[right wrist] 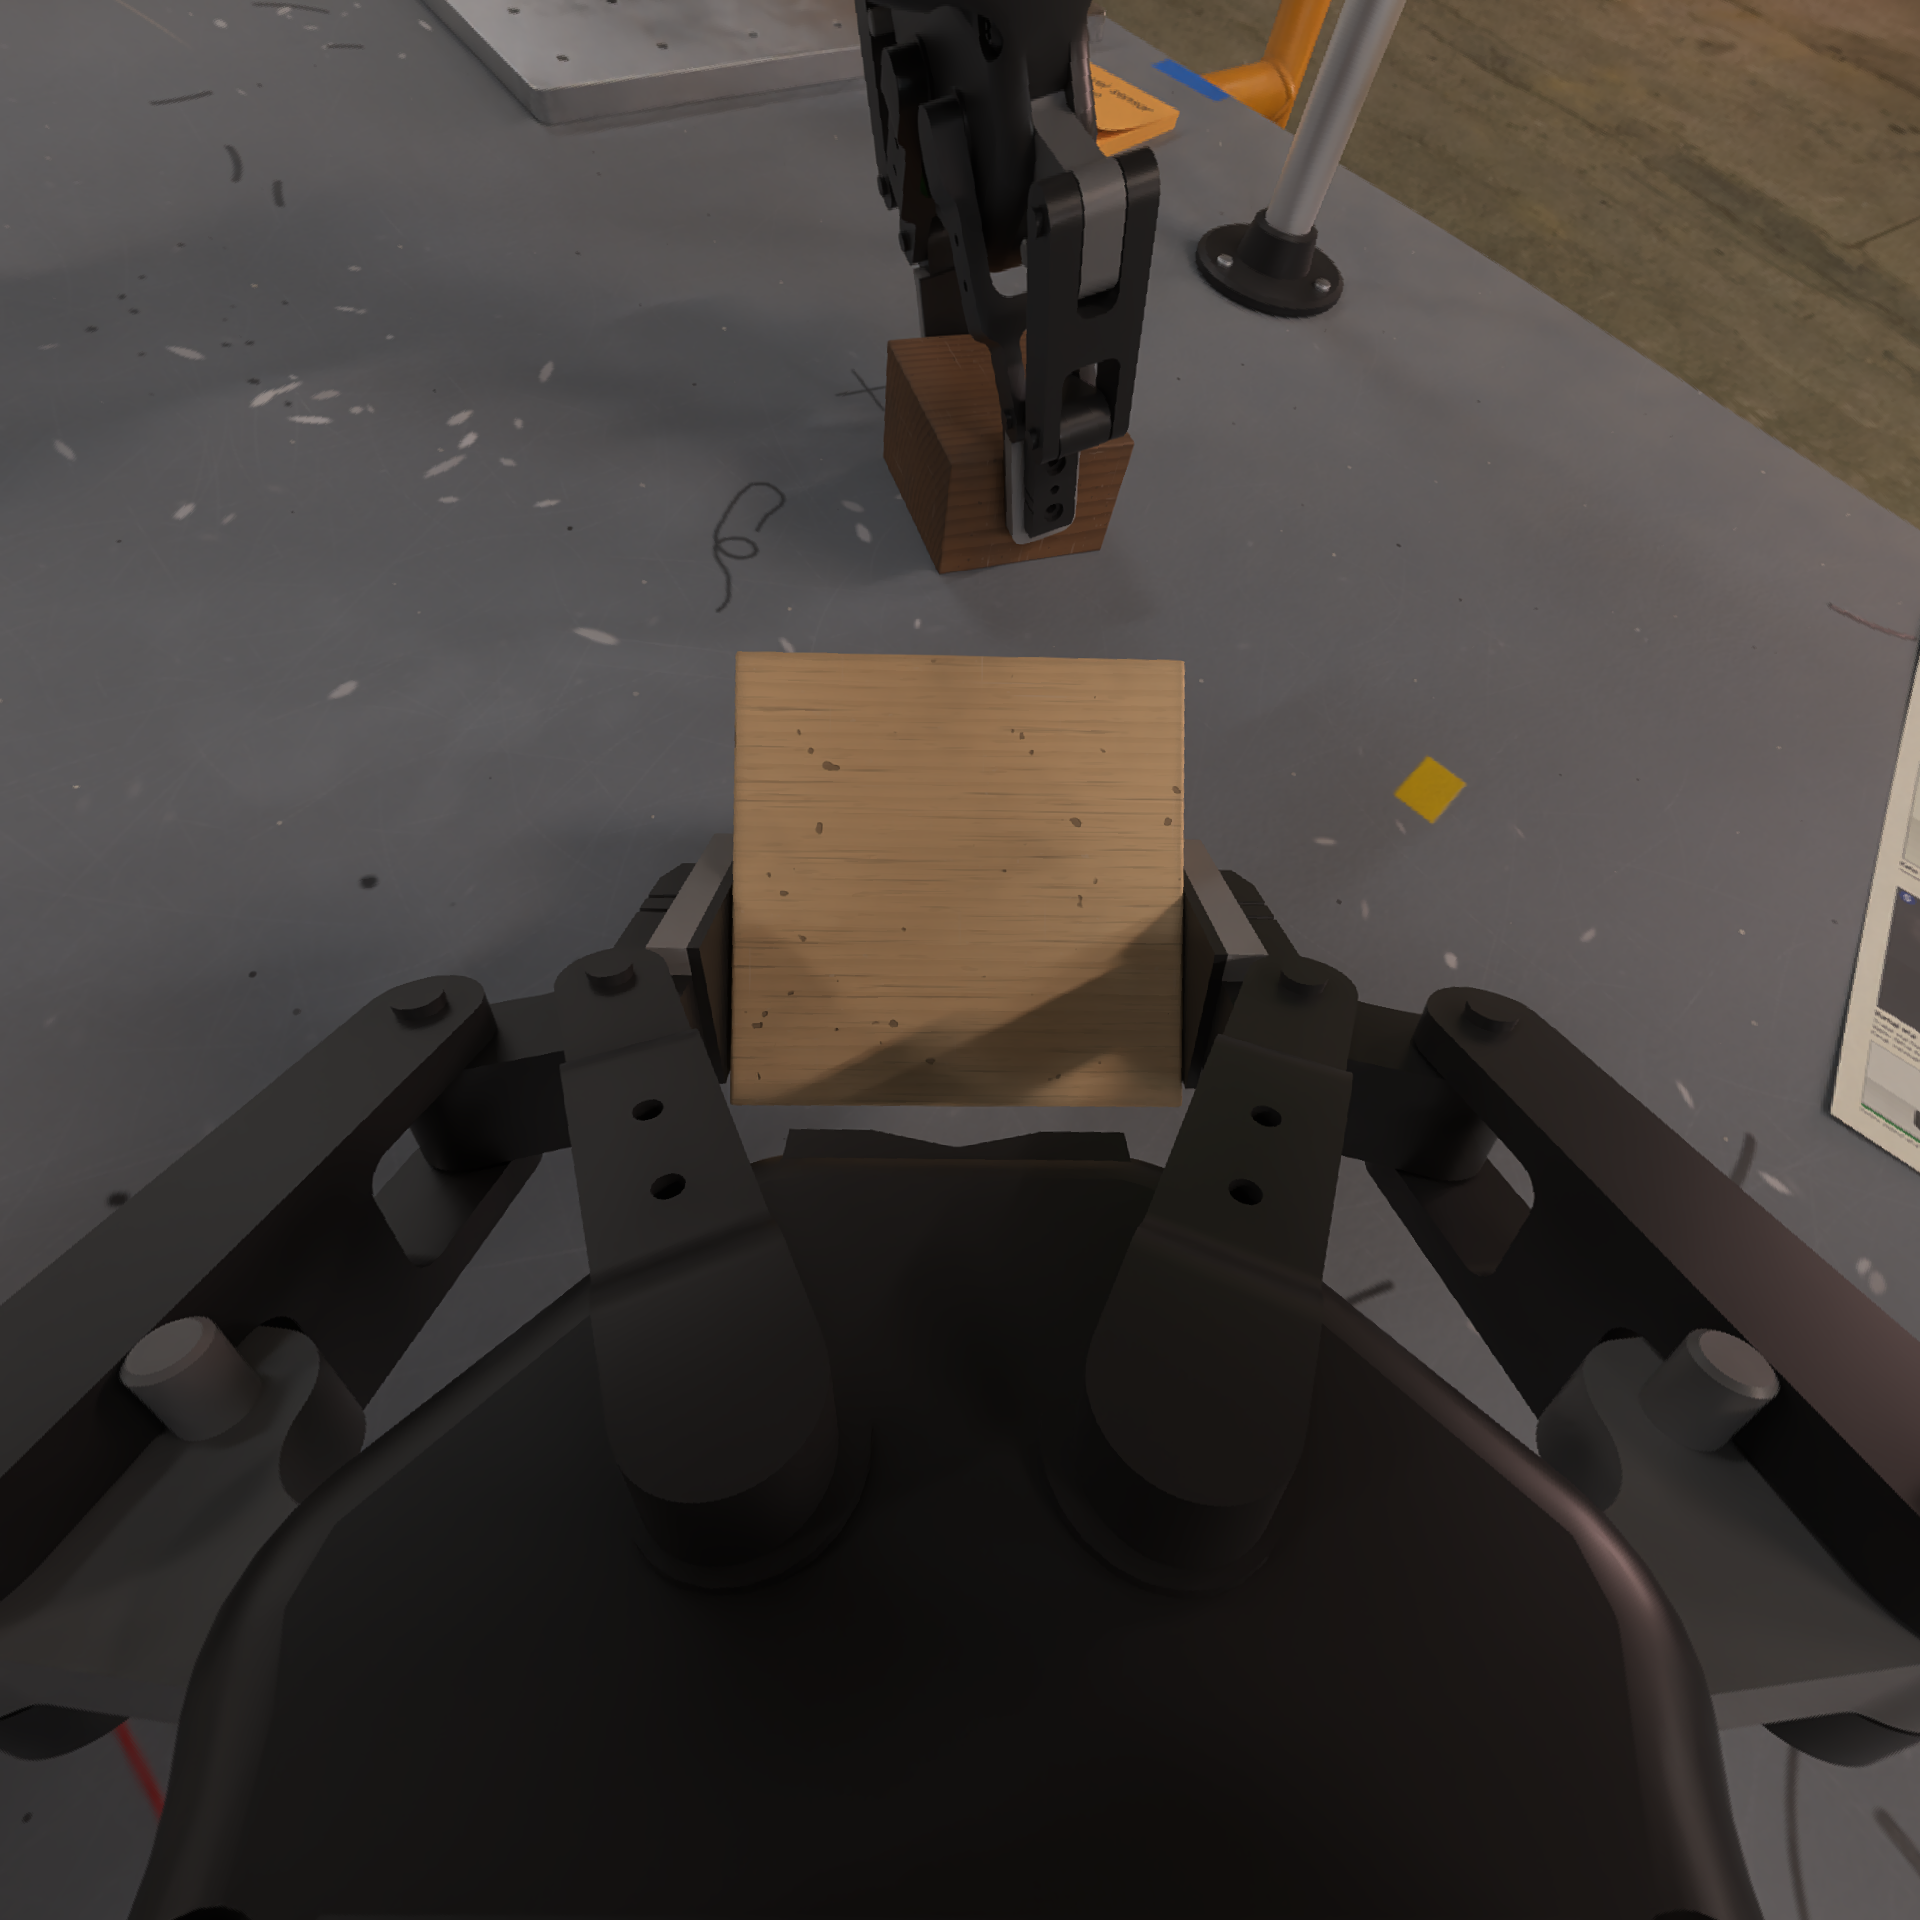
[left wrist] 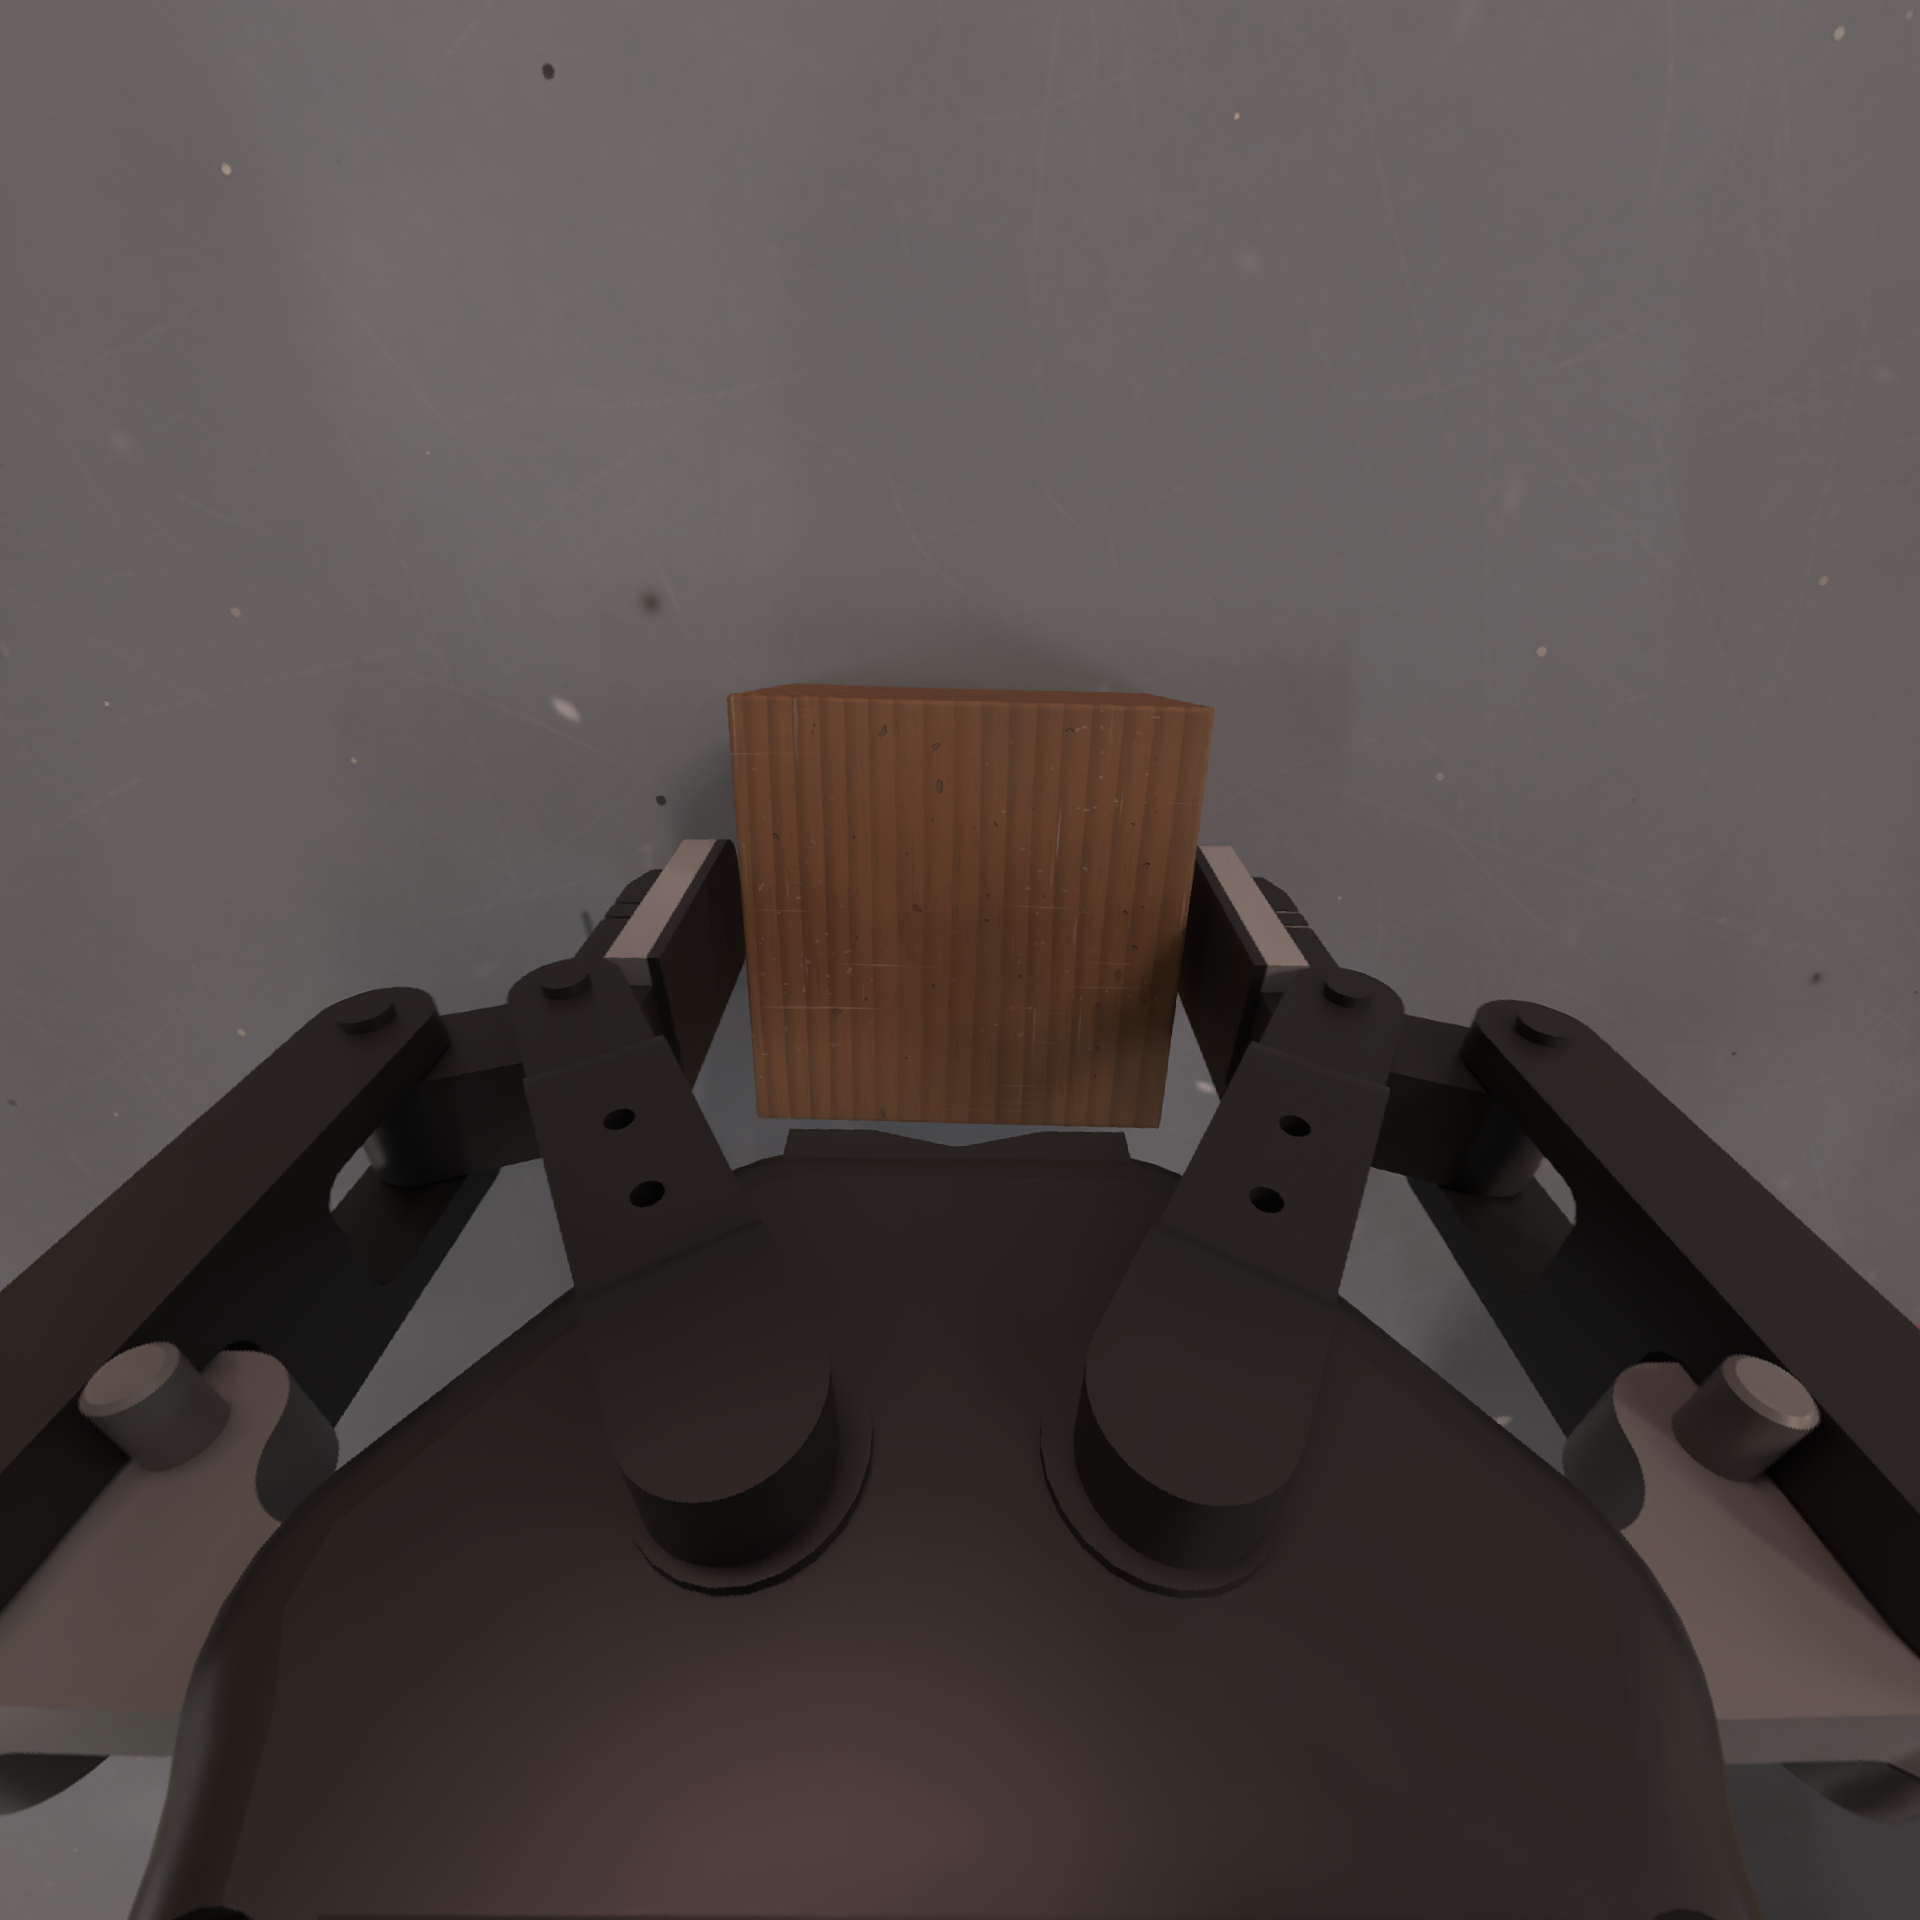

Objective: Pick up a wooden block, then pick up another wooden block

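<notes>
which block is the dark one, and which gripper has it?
The reddish-brown block, between the open left gripper fingers, not yet clamped. The right gripper grips the pale tan block.

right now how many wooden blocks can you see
2. A dark brown wooden block sits between the left gripper fingers, on the grey table. A light wooden block is clamped in the right gripper.

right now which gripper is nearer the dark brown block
Left. The left gripper has its fingers around the dark brown block; the right gripper sits apart from it, clamped on the light wooden block.
</notes>
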Tool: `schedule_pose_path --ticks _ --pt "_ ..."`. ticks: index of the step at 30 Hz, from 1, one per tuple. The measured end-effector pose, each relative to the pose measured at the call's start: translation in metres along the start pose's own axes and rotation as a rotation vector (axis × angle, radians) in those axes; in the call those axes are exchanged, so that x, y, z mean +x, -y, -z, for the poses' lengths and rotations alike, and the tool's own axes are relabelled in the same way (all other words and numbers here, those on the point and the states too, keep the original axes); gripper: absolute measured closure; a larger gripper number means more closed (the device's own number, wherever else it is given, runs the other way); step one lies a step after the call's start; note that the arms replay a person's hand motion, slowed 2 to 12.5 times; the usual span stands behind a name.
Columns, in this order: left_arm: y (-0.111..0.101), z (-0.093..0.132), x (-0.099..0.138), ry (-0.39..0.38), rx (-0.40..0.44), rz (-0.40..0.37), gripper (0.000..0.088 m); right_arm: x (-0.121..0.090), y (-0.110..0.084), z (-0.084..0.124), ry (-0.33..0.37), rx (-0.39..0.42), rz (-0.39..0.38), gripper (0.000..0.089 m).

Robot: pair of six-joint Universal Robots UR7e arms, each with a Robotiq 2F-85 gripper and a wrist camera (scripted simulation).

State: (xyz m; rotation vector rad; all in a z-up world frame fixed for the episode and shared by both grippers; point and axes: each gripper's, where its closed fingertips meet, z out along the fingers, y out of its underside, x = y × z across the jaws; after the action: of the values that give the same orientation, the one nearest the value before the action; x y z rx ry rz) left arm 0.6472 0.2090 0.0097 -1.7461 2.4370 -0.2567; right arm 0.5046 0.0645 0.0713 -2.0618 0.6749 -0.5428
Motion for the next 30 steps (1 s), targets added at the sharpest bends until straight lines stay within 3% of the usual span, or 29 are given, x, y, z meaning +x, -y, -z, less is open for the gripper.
schedule_pose_path --ticks 4,18,23,30 --pt "0.001 -0.001 0.001 -0.002 0.004 -0.014 0.0249 0.000 -0.001 0.000 0.000 -0.003 0.000 0.0263" --pt "0.005 0.004 -0.001 -0.037 0.061 -0.047 0.0251 0.001 -0.003 -0.001 0.015 0.005 -0.027 0.0263" --pt "0.008 0.010 0.004 -0.114 0.134 -0.053 0.0251 0.003 -0.003 0.000 0.019 0.014 -0.039 0.0263" --pt "0.012 0.028 0.020 -0.323 0.270 -0.031 0.0251 0.005 -0.002 0.001 0.032 0.031 -0.067 0.0263"
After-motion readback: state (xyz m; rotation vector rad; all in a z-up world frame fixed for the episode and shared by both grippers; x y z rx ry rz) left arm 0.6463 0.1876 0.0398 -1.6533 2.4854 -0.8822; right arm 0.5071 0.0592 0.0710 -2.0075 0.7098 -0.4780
